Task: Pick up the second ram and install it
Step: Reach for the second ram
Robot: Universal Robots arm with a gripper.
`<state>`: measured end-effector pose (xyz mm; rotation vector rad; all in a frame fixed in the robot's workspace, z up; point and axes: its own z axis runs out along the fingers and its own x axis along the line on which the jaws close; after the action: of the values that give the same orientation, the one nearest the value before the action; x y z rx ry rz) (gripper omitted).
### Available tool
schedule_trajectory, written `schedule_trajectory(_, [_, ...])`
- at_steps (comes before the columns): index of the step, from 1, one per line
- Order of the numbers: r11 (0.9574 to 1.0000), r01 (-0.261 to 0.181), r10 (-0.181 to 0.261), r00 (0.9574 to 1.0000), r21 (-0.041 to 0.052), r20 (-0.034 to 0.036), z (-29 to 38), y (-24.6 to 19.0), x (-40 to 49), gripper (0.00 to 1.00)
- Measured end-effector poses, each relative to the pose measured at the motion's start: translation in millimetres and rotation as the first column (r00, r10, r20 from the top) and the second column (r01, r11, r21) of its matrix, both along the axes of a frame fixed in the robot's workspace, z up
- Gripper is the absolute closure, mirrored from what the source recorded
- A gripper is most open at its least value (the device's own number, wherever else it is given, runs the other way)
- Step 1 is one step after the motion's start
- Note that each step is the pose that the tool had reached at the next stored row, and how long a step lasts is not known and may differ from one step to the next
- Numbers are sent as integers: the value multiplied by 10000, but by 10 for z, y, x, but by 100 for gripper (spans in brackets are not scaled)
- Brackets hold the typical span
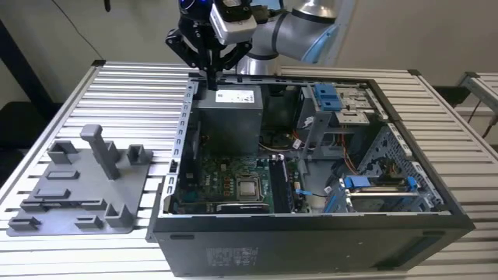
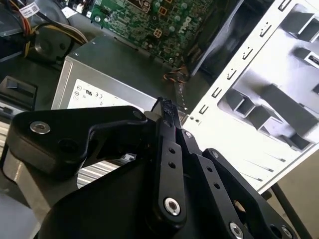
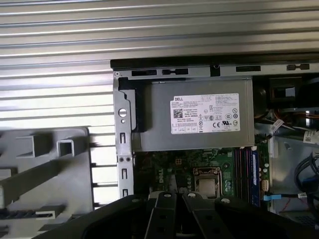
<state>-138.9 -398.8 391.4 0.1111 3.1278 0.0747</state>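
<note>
My black two-fingered gripper point(image 1: 211, 76) hangs over the corner of the grey metal power-supply box point(image 1: 233, 114) in the open black computer case point(image 1: 311, 236). My fingers point(image 2: 168, 144) are pressed together, with nothing between them. The second ram, a long thin dark-blue memory stick point(image 3: 255, 174), stands on edge in the slots of the green motherboard point(image 3: 159, 172), past the power-supply box and well apart from me. The flat grey plastic tray of blocks point(image 1: 81, 204) lies outside the case, off to the power-supply box's side.
</note>
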Motion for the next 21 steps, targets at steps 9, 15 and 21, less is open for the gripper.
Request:
schedule_trajectory(9, [10000, -1, 1, 10000, -1, -54, -6, 0, -20, 89])
schedule_trajectory(15, [10000, 0, 0, 10000, -1, -97, -9, 0, -33, 89])
schedule_trajectory(21, [10000, 0, 0, 9999, 0, -167, -12, 0, -40, 89])
